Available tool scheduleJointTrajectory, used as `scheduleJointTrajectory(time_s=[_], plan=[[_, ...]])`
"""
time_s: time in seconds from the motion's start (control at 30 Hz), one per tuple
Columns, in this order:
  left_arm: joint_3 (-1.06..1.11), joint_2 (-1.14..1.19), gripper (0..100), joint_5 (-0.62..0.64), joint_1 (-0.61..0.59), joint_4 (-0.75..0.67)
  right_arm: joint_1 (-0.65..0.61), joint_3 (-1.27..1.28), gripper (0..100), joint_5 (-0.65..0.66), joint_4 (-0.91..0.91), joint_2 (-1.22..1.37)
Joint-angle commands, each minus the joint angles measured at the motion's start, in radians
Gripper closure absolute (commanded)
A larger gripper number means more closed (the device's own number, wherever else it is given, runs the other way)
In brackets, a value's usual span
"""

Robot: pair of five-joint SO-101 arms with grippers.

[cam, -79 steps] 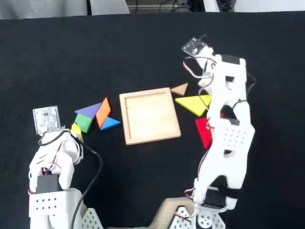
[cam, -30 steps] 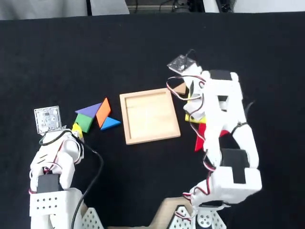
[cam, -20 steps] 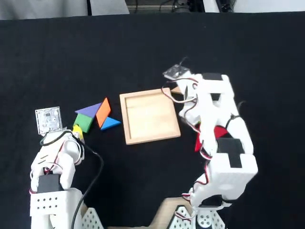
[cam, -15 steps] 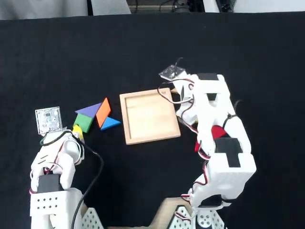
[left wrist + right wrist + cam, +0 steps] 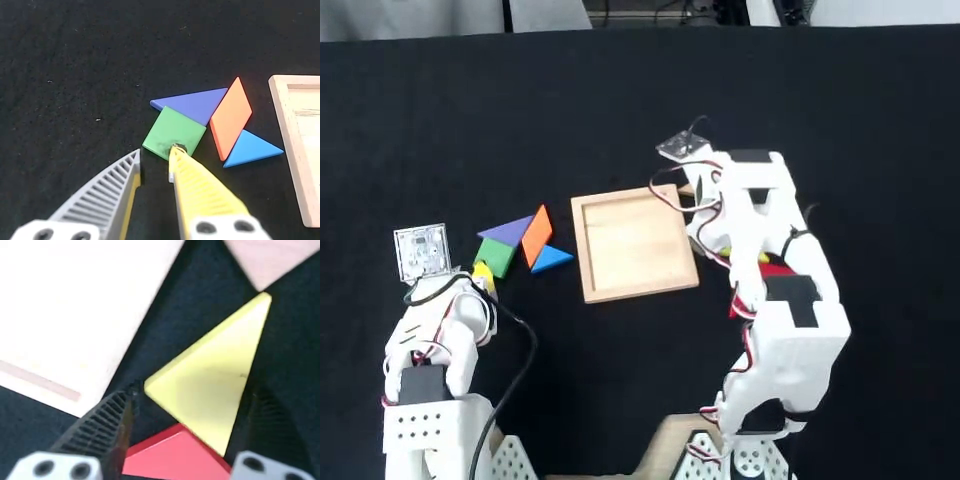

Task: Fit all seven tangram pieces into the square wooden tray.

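Observation:
The square wooden tray [image 5: 634, 243] lies mid-table with nothing in it. Left of it a purple triangle [image 5: 505, 232], orange parallelogram [image 5: 536, 236], blue triangle [image 5: 552, 258] and green square [image 5: 496, 257] touch in a cluster. My left gripper [image 5: 156, 155] is partly open, its yellow fingertip [image 5: 175, 149] at the green square [image 5: 174, 132]. My right gripper [image 5: 194, 392] is open, one finger on either side of the yellow triangle [image 5: 210, 385], between the tray [image 5: 75, 305] and the red triangle [image 5: 175, 452]. A tan triangle [image 5: 270, 257] lies beyond.
The right arm [image 5: 750, 200] covers most of the pieces right of the tray; a bit of the red triangle [image 5: 775, 270] shows beside it. Black cloth stretches open behind the tray and in front of it. The left arm's base [image 5: 420, 400] stands at the front left.
The right arm has swung left towards the tray's right edge and come to the yellow triangle. The left arm and the left cluster have not moved.

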Motion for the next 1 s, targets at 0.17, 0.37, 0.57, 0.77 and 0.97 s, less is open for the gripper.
scheduleJointTrajectory(time_s=[0.17,0.37,0.57,0.77,0.97], plan=[[-0.010,-0.011,89,0.011,0.012,-0.023,0.006,-0.104,66.5,0.005,0.051,-0.005],[-0.010,-0.011,89,0.011,0.013,-0.023,0.003,-0.101,66.5,0.041,0.048,0.038],[-0.010,-0.011,89,0.011,0.013,-0.023,-0.006,-0.154,66.5,0.037,0.046,0.110],[-0.010,-0.011,89,0.011,0.013,-0.023,-0.006,-0.214,70.4,0.035,0.055,0.174],[-0.010,-0.011,89,0.011,0.013,-0.023,-0.006,-0.219,91.3,0.043,0.075,0.170]])
